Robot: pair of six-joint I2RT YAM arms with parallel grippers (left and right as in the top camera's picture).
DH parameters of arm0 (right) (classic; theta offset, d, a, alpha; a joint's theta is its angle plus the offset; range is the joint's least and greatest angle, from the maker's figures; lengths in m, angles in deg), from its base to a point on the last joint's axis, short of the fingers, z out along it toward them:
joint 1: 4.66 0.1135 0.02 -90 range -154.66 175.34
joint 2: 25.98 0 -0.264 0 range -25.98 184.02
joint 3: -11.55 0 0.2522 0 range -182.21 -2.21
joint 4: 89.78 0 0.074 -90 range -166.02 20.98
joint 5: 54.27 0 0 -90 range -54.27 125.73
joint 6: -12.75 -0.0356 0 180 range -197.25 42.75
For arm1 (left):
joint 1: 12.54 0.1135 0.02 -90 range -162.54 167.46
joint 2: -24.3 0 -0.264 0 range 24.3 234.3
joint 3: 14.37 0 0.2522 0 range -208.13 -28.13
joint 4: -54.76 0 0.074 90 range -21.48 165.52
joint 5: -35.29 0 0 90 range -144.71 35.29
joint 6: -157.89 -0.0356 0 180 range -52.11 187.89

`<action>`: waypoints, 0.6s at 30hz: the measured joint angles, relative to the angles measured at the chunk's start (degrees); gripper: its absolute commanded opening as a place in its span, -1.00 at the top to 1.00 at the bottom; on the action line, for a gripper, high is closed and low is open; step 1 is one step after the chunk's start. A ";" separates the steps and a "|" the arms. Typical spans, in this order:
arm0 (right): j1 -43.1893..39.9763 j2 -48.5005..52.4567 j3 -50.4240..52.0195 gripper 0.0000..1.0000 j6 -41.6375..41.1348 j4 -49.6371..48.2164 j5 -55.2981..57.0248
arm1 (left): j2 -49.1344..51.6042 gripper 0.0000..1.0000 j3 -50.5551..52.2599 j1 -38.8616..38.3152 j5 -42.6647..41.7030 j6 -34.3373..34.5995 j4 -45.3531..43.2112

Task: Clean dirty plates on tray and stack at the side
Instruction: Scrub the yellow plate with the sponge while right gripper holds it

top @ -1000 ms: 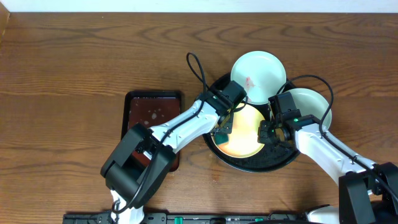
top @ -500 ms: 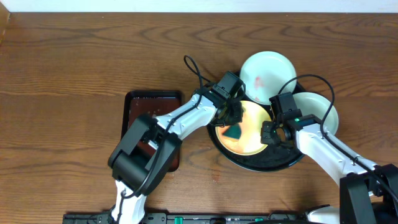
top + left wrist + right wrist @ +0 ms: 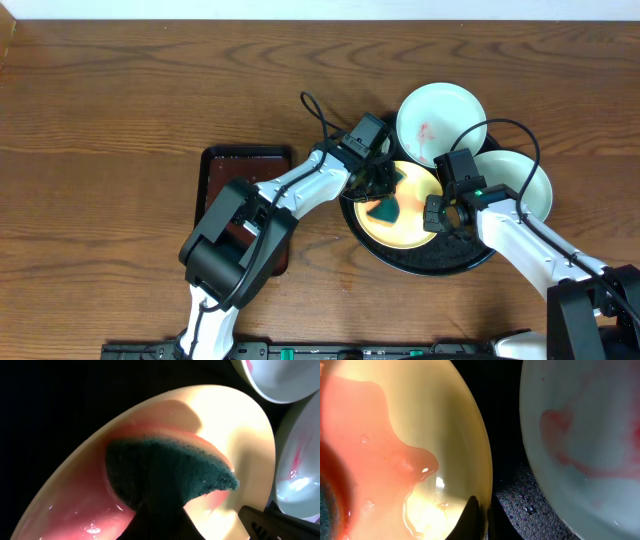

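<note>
The pale yellow plate [image 3: 405, 212] lies on the round black tray [image 3: 430, 262], wet with pink-red liquid [image 3: 75, 505]. My left gripper [image 3: 380, 200] is shut on a dark green sponge [image 3: 170, 472] that presses on the yellow plate's inside. My right gripper [image 3: 437, 212] is shut on the yellow plate's right rim [image 3: 482, 515]. Two mint-white plates with red smears sit on the tray's far side [image 3: 440, 120] and right side [image 3: 525, 182]; the near one also shows in the right wrist view [image 3: 585, 435].
A small rectangular dark-brown tray [image 3: 228, 185] lies left of the black tray, partly under my left arm. Brown wood-grain tabletop [image 3: 120, 110] spreads to the left and behind. A black cable [image 3: 315, 110] loops over the left arm.
The black tray with its plates has slid to the right. My left gripper with the sponge has shifted right and up across the yellow plate. The right gripper keeps its hold on the rim.
</note>
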 measured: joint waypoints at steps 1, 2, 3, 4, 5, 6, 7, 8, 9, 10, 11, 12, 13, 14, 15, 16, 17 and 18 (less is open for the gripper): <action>0.00 0.00 0.00 0.98 0.00 0.00 0.00 | 0.00 0.85 0.00 -0.07 -0.02 -0.02 -0.04; -0.02 0.00 0.00 0.98 0.00 0.00 0.02 | 0.00 0.85 0.00 -0.17 -0.02 -0.04 -0.15; 0.00 0.00 0.00 0.98 0.00 0.00 0.04 | 0.00 0.85 0.00 -0.35 -0.04 -0.11 -0.26; 0.00 0.00 0.00 0.97 0.00 -0.02 0.15 | 0.00 0.85 0.00 -0.66 -0.04 -0.22 -0.37; 0.00 0.00 0.00 0.97 0.02 -0.04 0.33 | 0.02 0.85 0.00 -1.07 -0.04 -0.28 -0.57; -0.02 0.00 0.00 0.98 0.02 -0.07 0.50 | 0.07 0.85 0.00 -1.68 -0.04 -0.39 -0.83; 0.00 0.00 0.00 0.98 0.07 -0.11 0.79 | 0.09 0.85 0.00 -2.38 -0.07 -0.44 -1.16; 0.00 0.00 0.00 0.98 0.13 -0.15 1.09 | 0.13 0.85 0.00 -3.26 -0.07 -0.46 -1.40; -0.02 0.00 0.00 0.97 0.24 -0.20 1.40 | 0.17 0.85 0.00 -4.28 -0.11 -0.52 -1.62; -0.02 0.00 0.00 0.98 0.31 -0.20 1.77 | 0.17 0.84 0.00 -5.14 -0.15 -0.66 -1.75; -0.02 0.00 0.02 0.98 0.48 -0.17 2.10 | 0.17 0.84 0.00 -5.88 -0.22 -0.87 -1.77; -0.02 0.00 0.02 0.98 0.66 -0.11 2.34 | 0.17 0.84 0.00 -6.49 -0.24 -0.94 -1.73; -0.04 0.00 0.07 0.98 0.85 0.00 2.62 | 0.17 0.84 0.00 -6.86 -0.24 -1.11 -1.57; -0.13 0.00 0.07 0.98 1.11 0.04 2.73 | 0.17 0.84 0.00 -6.97 -0.24 -1.18 -1.36; -0.24 0.00 0.07 0.98 1.20 0.02 2.71 | 0.17 0.84 -0.02 -6.97 -0.22 -1.27 -1.16; -0.31 0.00 0.07 0.98 1.33 0.04 2.58 | 0.17 0.84 -0.07 -6.95 -0.09 -1.31 -0.72; -0.33 0.00 0.07 0.98 1.40 0.04 2.51 | 0.17 0.85 -0.26 -6.95 0.15 -1.42 -0.07; -0.35 0.00 0.07 0.97 1.49 0.04 2.43 | 0.17 0.84 -0.70 -6.93 0.70 -1.49 1.05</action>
